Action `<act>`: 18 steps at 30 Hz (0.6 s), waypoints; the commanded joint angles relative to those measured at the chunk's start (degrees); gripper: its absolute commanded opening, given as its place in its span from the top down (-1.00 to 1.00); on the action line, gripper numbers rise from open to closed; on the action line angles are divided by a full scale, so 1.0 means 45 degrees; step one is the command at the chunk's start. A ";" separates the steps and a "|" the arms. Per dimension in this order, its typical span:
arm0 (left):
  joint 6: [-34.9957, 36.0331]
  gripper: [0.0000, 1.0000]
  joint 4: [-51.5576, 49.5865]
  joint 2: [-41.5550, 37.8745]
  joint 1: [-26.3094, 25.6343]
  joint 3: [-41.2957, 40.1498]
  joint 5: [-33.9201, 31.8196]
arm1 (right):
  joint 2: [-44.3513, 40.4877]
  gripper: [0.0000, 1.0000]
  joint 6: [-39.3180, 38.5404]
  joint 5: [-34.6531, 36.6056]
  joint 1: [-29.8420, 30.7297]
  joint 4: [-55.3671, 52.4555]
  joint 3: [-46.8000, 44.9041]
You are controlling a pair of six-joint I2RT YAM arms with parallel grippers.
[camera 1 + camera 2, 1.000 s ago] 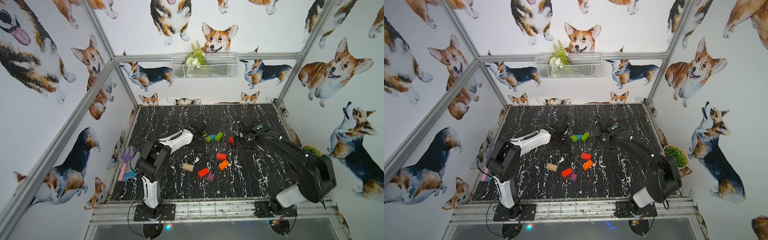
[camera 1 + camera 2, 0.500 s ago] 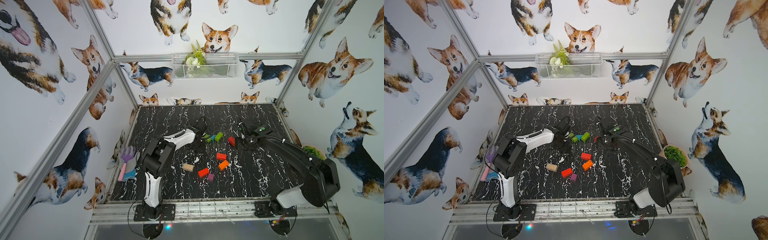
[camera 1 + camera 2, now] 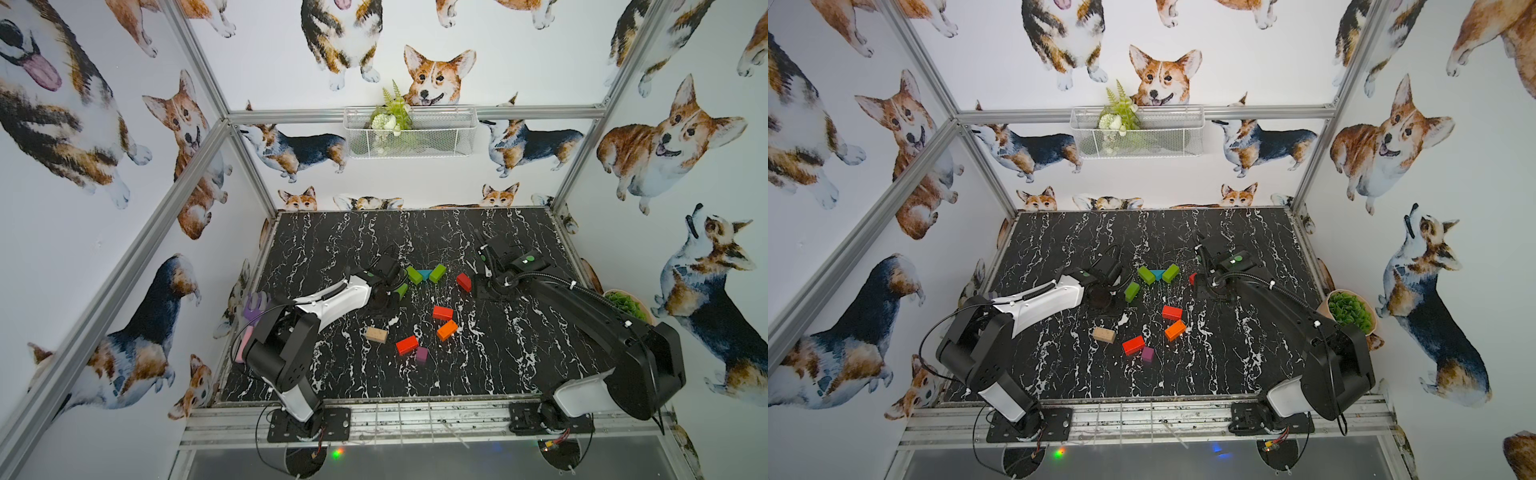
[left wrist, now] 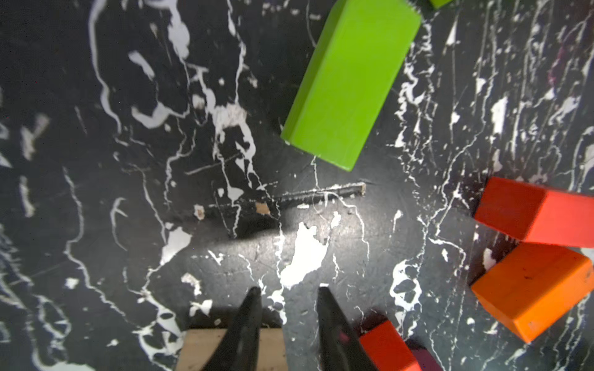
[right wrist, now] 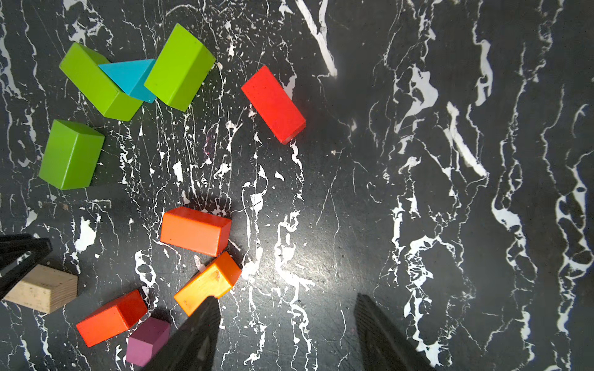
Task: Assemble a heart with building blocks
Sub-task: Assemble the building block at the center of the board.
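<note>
The building blocks lie in a loose ring on the black marble table [image 3: 332, 257], no closed heart. Two green bricks [image 3: 414, 275] [image 3: 437, 273] flank a teal triangle [image 3: 424, 274]. A third green brick [image 4: 350, 83] lies just right of my left gripper [image 3: 384, 299], which is open only a narrow slit with nothing between its fingers [image 4: 289, 294]. Further forward are red bricks [image 3: 442, 312] [image 3: 407, 345], an orange brick [image 3: 447, 330], a purple cube [image 3: 421, 354] and a beige brick [image 3: 376, 334]. My right gripper [image 5: 286, 298] hangs open and empty by another red brick [image 3: 464, 281].
A purple toy rake [image 3: 254, 305] with a pink handle lies on the table along its left edge. A potted green plant [image 3: 623, 305] stands at the right edge. A wire basket [image 3: 409, 133] hangs on the back wall.
My left gripper has drawn back toward the front from the green and teal group, uncovering the third green brick, and its jaws have narrowed. The right arm has barely moved.
</note>
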 commanded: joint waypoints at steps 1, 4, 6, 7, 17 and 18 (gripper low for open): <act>-0.2154 0.80 0.1107 0.0223 0.0045 -0.0210 0.0238 | -0.0043 -0.38 0.0125 -0.0118 -0.0023 -0.0060 -0.0009; -0.2291 0.92 0.1052 0.0762 0.0063 0.0077 -0.0068 | -0.0173 -0.38 0.0103 -0.0094 -0.0023 -0.0125 0.0004; -0.2292 0.96 0.1208 0.1011 0.0094 0.0249 -0.0070 | -0.0291 -0.38 0.0081 -0.0087 -0.0023 -0.0121 -0.0077; -0.2291 0.96 0.1264 0.1173 0.0113 0.0390 -0.0150 | -0.0335 -0.38 0.0084 -0.0089 -0.0023 -0.0121 -0.0107; -0.2057 0.98 0.1013 0.2325 0.0450 0.1591 -0.0912 | -0.0473 -0.37 0.0084 -0.0091 -0.0023 -0.0155 -0.0282; -0.2023 0.97 0.1032 0.2389 0.0484 0.1644 -0.0925 | -0.0454 -0.37 0.0084 -0.0079 -0.0023 -0.0160 -0.0269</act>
